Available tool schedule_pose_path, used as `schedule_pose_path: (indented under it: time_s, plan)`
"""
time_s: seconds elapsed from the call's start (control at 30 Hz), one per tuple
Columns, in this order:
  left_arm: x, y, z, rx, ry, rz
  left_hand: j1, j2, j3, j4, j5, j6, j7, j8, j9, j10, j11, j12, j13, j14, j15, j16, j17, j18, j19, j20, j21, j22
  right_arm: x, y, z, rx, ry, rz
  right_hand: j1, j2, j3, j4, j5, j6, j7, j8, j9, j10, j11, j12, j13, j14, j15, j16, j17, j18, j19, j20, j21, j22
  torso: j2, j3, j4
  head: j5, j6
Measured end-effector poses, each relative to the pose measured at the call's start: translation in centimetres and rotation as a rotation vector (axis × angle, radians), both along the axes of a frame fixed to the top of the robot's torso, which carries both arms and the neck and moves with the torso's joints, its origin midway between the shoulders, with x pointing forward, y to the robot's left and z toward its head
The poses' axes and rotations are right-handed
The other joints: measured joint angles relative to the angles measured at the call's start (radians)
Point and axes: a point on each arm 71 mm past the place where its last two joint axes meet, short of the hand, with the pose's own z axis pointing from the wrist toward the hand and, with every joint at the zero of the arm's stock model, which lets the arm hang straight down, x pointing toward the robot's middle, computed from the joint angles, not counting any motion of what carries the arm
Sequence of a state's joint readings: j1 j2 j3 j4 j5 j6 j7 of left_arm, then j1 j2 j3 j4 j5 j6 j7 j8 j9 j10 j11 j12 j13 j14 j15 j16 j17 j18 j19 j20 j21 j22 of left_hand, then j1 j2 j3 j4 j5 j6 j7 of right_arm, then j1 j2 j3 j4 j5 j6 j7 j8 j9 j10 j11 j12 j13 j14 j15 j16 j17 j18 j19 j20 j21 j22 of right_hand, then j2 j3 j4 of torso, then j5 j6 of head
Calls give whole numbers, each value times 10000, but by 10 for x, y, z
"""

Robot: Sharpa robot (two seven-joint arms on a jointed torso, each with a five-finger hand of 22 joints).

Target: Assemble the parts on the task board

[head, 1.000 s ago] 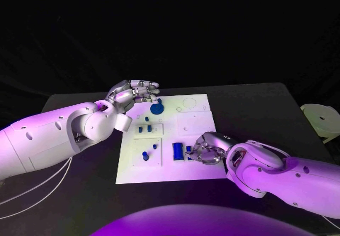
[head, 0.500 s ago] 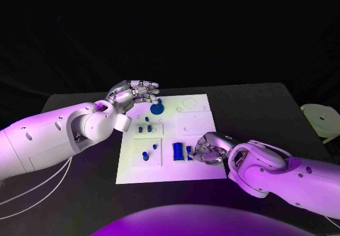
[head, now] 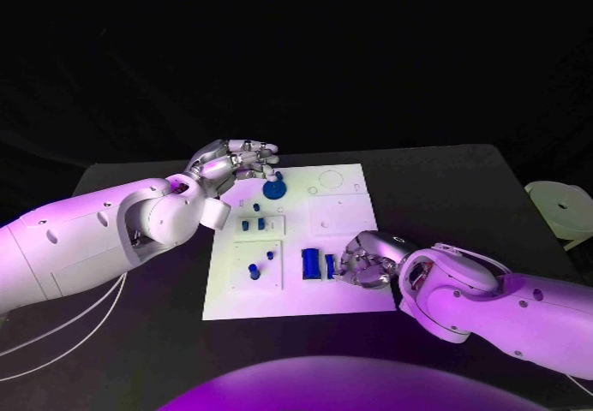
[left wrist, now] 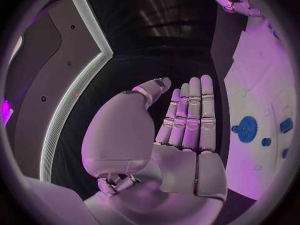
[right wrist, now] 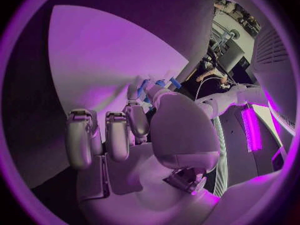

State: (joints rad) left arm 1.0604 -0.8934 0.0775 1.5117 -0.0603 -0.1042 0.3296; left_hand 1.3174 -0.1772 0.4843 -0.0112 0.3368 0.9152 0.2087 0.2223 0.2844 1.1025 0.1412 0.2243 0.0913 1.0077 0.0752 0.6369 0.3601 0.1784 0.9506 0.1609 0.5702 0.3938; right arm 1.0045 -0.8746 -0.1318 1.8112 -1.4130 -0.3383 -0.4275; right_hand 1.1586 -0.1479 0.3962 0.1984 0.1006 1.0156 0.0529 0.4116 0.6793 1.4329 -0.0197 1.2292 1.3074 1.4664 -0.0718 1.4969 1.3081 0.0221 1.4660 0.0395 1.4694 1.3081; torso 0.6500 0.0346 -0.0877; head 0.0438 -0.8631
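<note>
On the task board point(head: 333, 218), the right hand point(head: 358, 261) is beside a small blue part point(right wrist: 157, 83); the left hand point(head: 235, 160), released with fingers straight, hovers at the board's far left corner.

The left white arm reaches in over the table, its silver many-fingered left hand point(head: 235, 160) raised at the far end, fingers straight and side by side, holding nothing (plain in the wrist view point(left wrist: 181, 130)). The right white arm bends inward; its silver right hand point(head: 358, 259) curls its fingertips point(right wrist: 142, 87) downward, beside a small blue piece point(right wrist: 164, 83).
</note>
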Motion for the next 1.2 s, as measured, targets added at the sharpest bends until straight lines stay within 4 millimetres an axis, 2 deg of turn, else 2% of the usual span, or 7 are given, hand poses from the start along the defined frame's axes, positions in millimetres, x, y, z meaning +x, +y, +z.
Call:
schedule_pose_path:
  time_s: [0.57,0.7,0.9,1.03,1.1,1.17,1.2]
  plan:
    - [0,0,0,0,14,-16,0,0,0,0,0,0,0,0,-1,0,0,0,-1,0,0,0,12,0,0,0,0,-7,6,5,-4,-91,12,43,-58,58,-41,101,-57,63,7,1,-7,0,0,-1,-1,0,0,0,-1,0,0,0,41,-2,4,-4,8,-15,31]
    - [0,0,0,3,21,-18,0,0,0,0,0,0,0,0,-1,0,0,0,-2,0,0,0,12,0,0,0,0,-6,6,5,-4,-73,2,47,-137,136,-53,173,-57,63,7,0,-8,0,0,38,-1,0,0,0,-2,0,0,0,41,-2,-1,-7,2,-12,40]
    - [0,0,-1,10,33,-21,0,0,0,0,0,0,0,0,-1,0,0,0,2,-24,24,0,16,-1,0,0,-38,-6,5,1,-2,193,-142,-24,-191,82,-109,310,-36,63,7,-82,-31,0,0,-79,-1,0,0,0,-3,1,0,0,-123,-3,-15,-18,-9,-26,96]
    - [0,0,-1,22,42,-10,0,0,0,0,0,0,0,0,-1,0,0,0,7,-38,38,0,21,0,0,0,-40,-6,7,-3,2,794,-403,-113,-191,82,-96,323,256,-213,165,-261,-86,-184,140,-472,-25,0,0,-203,-3,8,0,0,-702,-4,-27,-24,-10,-36,163]
    - [1,0,-2,39,64,8,0,0,0,0,0,0,0,0,-1,0,0,0,8,-38,38,0,21,0,0,0,-39,-6,10,-4,6,1373,-582,-139,-130,24,-94,321,276,-485,278,-430,-143,-456,235,-928,-283,-3,48,-431,-4,231,-3,3,-1338,-4,-41,-31,-11,-41,197]
    - [1,1,-5,59,100,29,0,0,0,0,0,0,0,0,-1,0,0,0,7,-38,38,0,21,-1,0,0,-40,-6,15,-7,10,2046,-717,-174,80,29,-11,238,366,-719,394,-588,-194,-661,331,-1240,-481,2,113,-599,-54,239,-140,127,-1867,-4,-72,-44,-15,-54,257]
    - [1,1,-6,65,118,39,0,0,0,0,0,0,0,0,-1,0,0,0,7,-38,38,0,21,-1,0,0,-39,-6,19,-8,11,2356,-743,-208,177,47,31,197,370,-797,460,-641,-208,-876,374,-1592,-715,0,163,-742,-236,341,-315,153,-2267,-4,-90,-54,-17,-60,286]
